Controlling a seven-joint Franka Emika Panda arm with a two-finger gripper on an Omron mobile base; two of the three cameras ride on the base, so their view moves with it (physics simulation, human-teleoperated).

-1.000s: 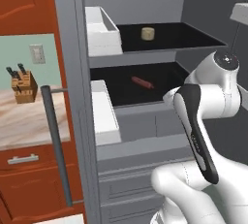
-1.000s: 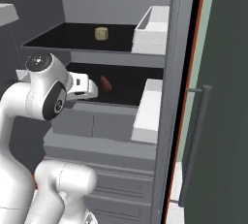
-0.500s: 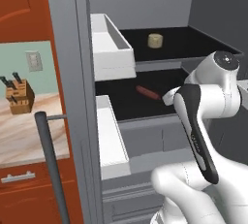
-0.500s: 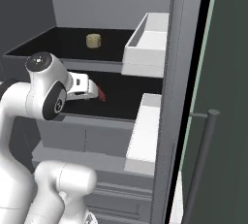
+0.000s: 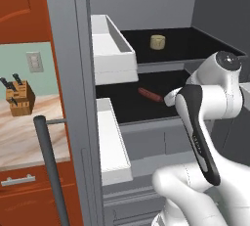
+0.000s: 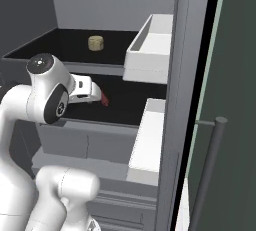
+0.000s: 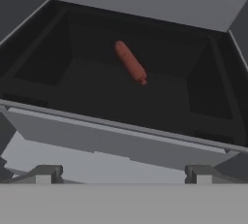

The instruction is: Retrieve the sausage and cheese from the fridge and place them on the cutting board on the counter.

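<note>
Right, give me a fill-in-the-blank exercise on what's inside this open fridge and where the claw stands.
1. The cheese sits on the ____ dark shelf of the fridge.
2. The sausage lies on the shelf directly ____ the cheese.
3. The claw faces the sausage with its jaws ____.
4. On the counter stands a wooden block of ____.

Missing words: upper; below; open; knives

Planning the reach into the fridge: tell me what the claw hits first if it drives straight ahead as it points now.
Likely the sausage, lying alone on the dark lower shelf ahead of the open claw. The shelf's grey front lip sits low in the hand view and might catch first; depth is unclear.
</note>
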